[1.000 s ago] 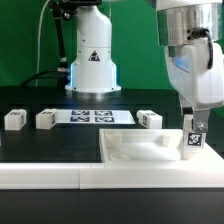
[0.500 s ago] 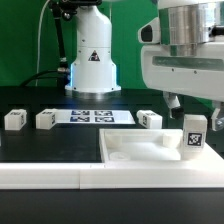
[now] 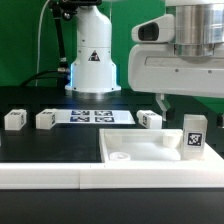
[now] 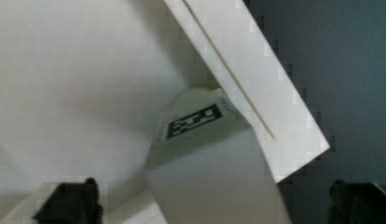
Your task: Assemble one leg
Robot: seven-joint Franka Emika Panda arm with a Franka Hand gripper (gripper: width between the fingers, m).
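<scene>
A leg (image 3: pixel 193 135), a small white post with a marker tag on its face, stands upright in the corner of the large white tray-like piece (image 3: pixel 135 155) at the exterior view's right. My gripper (image 3: pixel 190 100) hangs straight above it, open and apart from it. In the wrist view the same leg (image 4: pixel 204 150) lies between my two dark fingertips (image 4: pixel 69 203), which stand wide of it on both sides. The tray's raised rim (image 4: pixel 261 80) runs past it. My gripper (image 4: pixel 211 205) holds nothing.
Three more legs lie on the black table: two at the exterior view's left (image 3: pixel 14 119) (image 3: pixel 45 119) and one near the middle (image 3: pixel 149 119). The marker board (image 3: pixel 92 116) lies between them. The robot's white base (image 3: pixel 93 60) stands behind.
My gripper has turned in place above the leg. The leg stays upright in the tray's corner.
</scene>
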